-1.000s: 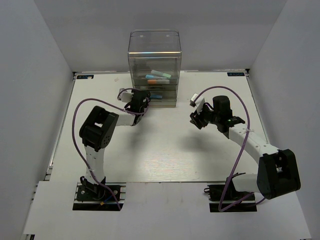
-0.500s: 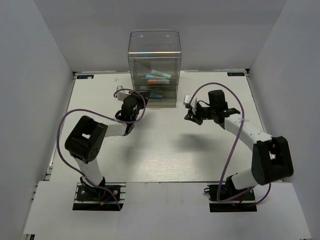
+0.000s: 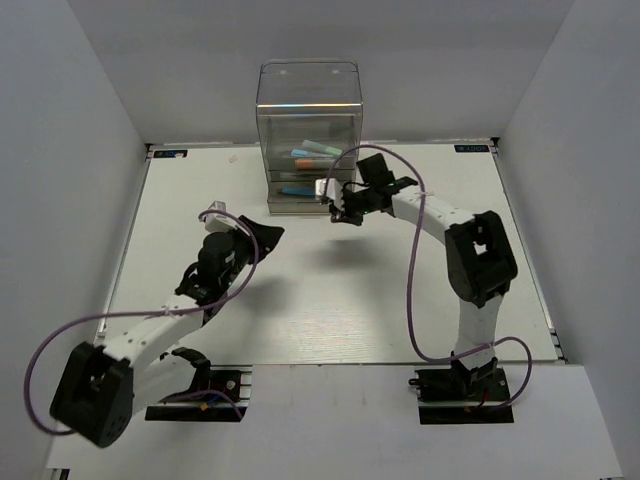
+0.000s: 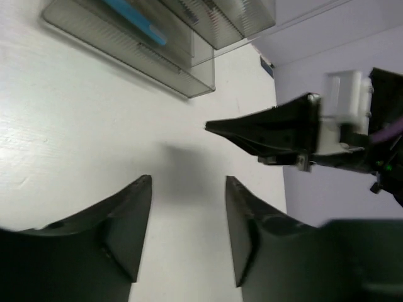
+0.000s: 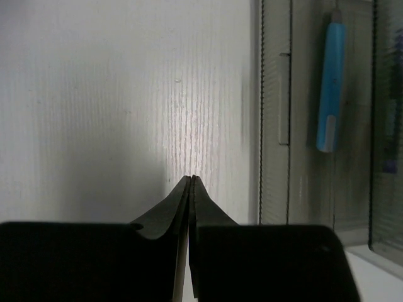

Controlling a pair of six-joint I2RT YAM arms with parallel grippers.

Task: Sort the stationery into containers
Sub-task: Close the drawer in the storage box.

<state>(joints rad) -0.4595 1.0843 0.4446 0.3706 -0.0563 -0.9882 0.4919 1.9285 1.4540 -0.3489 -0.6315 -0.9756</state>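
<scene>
The clear cabinet [image 3: 308, 100] stands at the back centre of the table. An upper drawer holds orange, mint and light blue pens [image 3: 315, 152]. A light blue pen [image 3: 298, 189] [image 5: 330, 88] [image 4: 135, 22] lies in a lower drawer [image 5: 277, 126]. My right gripper [image 3: 338, 214] [image 5: 191, 179] [image 4: 214, 128] is shut with nothing in it, low over the table just in front of that drawer's right part. My left gripper [image 3: 268, 232] [image 4: 187, 179] hangs open and empty over bare table, left of the right gripper and short of the cabinet.
White walls close the table [image 3: 320, 290] in on the left, back and right. Purple cables loop from both arms, and the right one arches over the cabinet's front right corner. No loose pens show on the table.
The left arm has pulled back from the cabinet toward the near left, its gripper open. The right gripper has swung left up to the cabinet's front and shut.
</scene>
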